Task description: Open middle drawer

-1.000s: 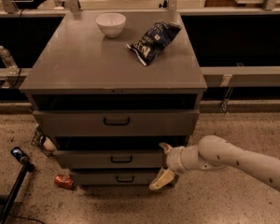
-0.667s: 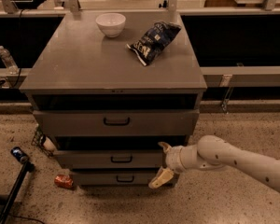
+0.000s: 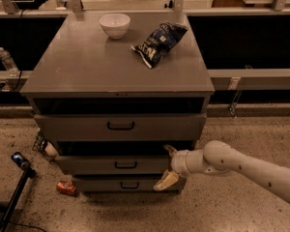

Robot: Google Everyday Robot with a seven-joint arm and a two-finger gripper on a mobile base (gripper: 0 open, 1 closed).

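Observation:
The grey cabinet [image 3: 116, 64] has three drawers. The middle drawer [image 3: 106, 164] is a shallow grey front with a small black pull [image 3: 125, 165]; it stands a little forward of the cabinet body, with a dark gap above it. My gripper [image 3: 168, 166] comes in from the right on a white arm and sits at the right end of the middle drawer's front. Its cream fingers are spread, one [image 3: 170, 149] above the drawer front's top edge and one [image 3: 165, 181] below it. It holds nothing.
The top drawer [image 3: 120, 126] with a wider handle is above, the lowest drawer [image 3: 128, 184] below. A white bowl [image 3: 114, 24] and a dark chip bag [image 3: 158, 37] lie on the cabinet top. A red can [image 3: 65, 187] and a black tripod leg [image 3: 14, 190] are on the floor at left.

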